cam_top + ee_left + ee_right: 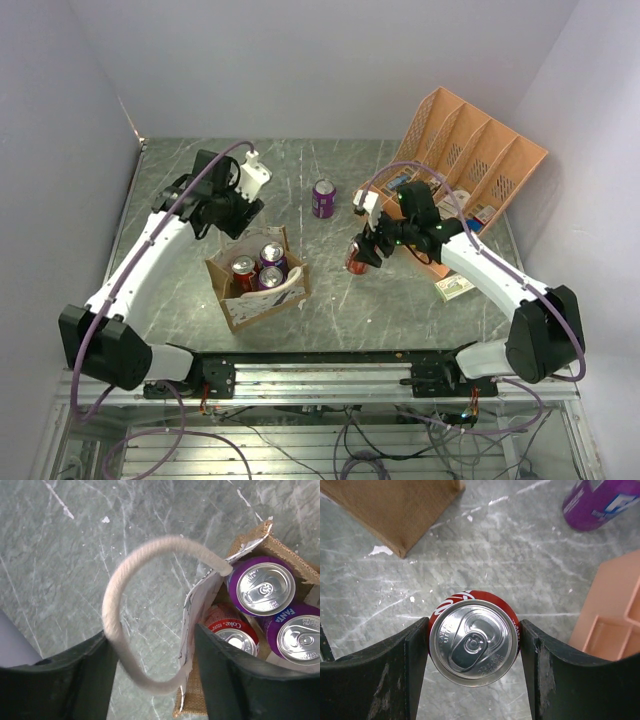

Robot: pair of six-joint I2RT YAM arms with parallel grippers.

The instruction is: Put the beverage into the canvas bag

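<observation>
Entry: beverage transfer, carrying stage. Closest to the near edge of the tabletop (400, 315), left of centre, the canvas bag (262, 312) is set upright with its mouth open. Three cans are stowed in it, a stowed red can (232, 632) and two purple cans (265, 587), grouped toward its far side. A bare pocket is judged to be left at its nearer right corner, where a loose handle (284, 289) of cream rope lies partly across the opening. The far rope handle (107, 610) is threaded between the left jaws, which stand wide and unclamped, with the edge of the bag's white side panel also between them. The wall is not steadied in this way. Right of the bag and apart from it, about mid-tabletop, the beverage (474, 642), a red cola can, is held upright by the right jaws, closed against its two sides. Whether it is lifted off the surface cannot be told. For good execution, the beverage is to be raised above the bag's rim before being carried left. It is then to be kept upright, lowered into the bare pocket clear of the loose handle and the stowed cans, and released only once seated. Farther off, toward the far edge, a lone purple can (324, 198) is noted. In the far right corner stands the orange file organizer (470, 150).
</observation>
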